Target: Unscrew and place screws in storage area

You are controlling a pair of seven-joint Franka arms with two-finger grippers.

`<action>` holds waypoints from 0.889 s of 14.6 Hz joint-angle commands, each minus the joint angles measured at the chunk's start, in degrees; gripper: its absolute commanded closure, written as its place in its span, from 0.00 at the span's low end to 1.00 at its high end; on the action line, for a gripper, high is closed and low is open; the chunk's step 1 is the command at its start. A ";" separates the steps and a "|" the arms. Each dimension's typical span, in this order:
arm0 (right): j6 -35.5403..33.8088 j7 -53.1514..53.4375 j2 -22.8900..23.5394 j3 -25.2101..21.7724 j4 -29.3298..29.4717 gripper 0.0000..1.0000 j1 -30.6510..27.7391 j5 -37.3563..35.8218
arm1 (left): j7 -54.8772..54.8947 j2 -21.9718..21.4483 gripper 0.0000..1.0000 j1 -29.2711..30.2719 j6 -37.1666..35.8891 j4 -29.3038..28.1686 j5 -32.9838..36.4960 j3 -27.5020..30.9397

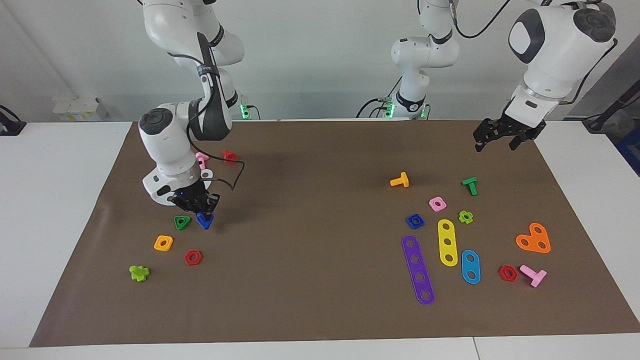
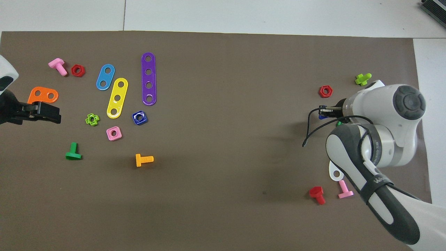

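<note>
Right pincer: we find it clamped on the blue bolt, head down, low over the brown mat.
Blue bolt: we place it just beside the green triangular nut, toward the right arm's end of the counter; we cannot tell if it touches the mat.
Blue square nut: flat on the mat, well apart from the green triangular nut, beside the purple strip.
Surroundings: the orange square nut and red hex nut lie near the green triangular nut, farther from the robots.
Obstruction: the right arm hides most of the white arc plate.
Left pincer: we see it spread wide, empty, waiting, well apart from the green triangular nut.
</note>
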 commanded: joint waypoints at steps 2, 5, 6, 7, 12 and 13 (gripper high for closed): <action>7.56 -1.50 0.37 0.88 -5.48 1.00 -0.95 1.34 | -0.17 -1.18 0.00 0.67 1.07 -1.45 0.21 -0.40; 9.32 -0.36 1.17 0.88 -4.69 0.02 -0.96 1.34 | -0.25 -1.18 0.00 0.67 1.07 -1.45 0.21 -0.40; 9.24 -0.18 1.26 0.88 -3.82 0.00 -0.78 1.34 | -0.17 -1.18 0.00 0.67 1.07 -1.45 0.21 -0.40; 8.63 -0.27 0.91 0.88 -2.50 0.00 -0.69 1.34 | -0.17 -1.18 0.00 0.67 1.07 -1.45 0.21 -0.40; -13.12 1.22 -5.76 -0.43 9.61 0.00 -1.04 0.28 | -0.17 -1.18 0.00 0.67 1.07 -1.45 0.21 -0.40; -18.74 1.31 -7.34 -0.70 12.42 0.00 -1.74 0.19 | -0.17 -1.18 0.00 0.67 1.07 -1.45 0.21 -0.40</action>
